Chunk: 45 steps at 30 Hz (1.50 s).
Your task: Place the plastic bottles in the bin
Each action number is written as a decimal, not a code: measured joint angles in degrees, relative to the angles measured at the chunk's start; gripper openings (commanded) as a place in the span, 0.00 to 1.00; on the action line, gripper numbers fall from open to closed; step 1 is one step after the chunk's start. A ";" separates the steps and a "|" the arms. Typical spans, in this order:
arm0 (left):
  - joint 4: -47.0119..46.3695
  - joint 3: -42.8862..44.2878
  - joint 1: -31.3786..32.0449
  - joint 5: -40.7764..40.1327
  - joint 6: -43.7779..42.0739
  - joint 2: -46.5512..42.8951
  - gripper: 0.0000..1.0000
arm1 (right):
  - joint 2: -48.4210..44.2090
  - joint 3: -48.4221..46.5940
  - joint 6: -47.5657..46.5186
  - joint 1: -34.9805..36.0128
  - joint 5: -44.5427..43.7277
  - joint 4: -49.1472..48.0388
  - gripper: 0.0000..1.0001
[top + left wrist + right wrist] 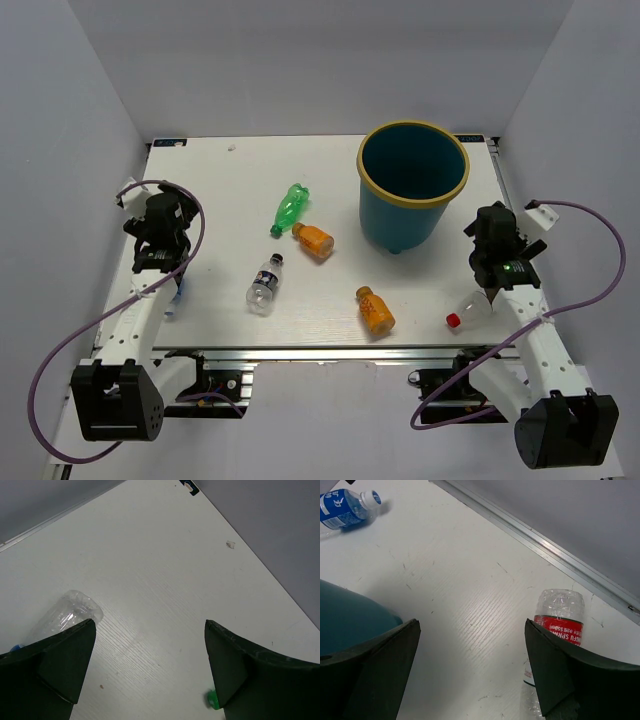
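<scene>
The teal bin (412, 185) with a yellow rim stands at the back right. On the table lie a green bottle (289, 208), two orange bottles (316, 240) (376, 310), a clear dark-label bottle (264, 284) and a clear red-cap bottle (468, 310). My left gripper (160, 250) is open and empty (150, 670); a clear bottle with blue on it (67, 612) lies by its left finger. My right gripper (500, 262) is open and empty (470, 670), with the red-label bottle (559, 620) at its right finger. A blue-label bottle (342, 506) lies beyond the bin's wall (350, 617).
The clear bottle by my left arm shows partly under it in the top view (172, 300). A green cap (212, 699) peeks out beside my left gripper's right finger. The table's right edge rail (540, 545) runs close to my right gripper.
</scene>
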<state>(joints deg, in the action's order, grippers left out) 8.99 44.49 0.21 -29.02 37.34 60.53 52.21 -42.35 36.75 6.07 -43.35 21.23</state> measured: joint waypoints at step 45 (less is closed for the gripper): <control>2.14 0.02 0.02 0.42 0.22 1.99 0.98 | 11.63 9.25 -0.09 -16.17 20.55 4.48 0.34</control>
<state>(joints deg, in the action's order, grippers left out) 11.14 44.51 0.23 -28.60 37.56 62.52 63.83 -33.10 36.67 -10.11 -22.81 25.71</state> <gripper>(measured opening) 0.982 0.546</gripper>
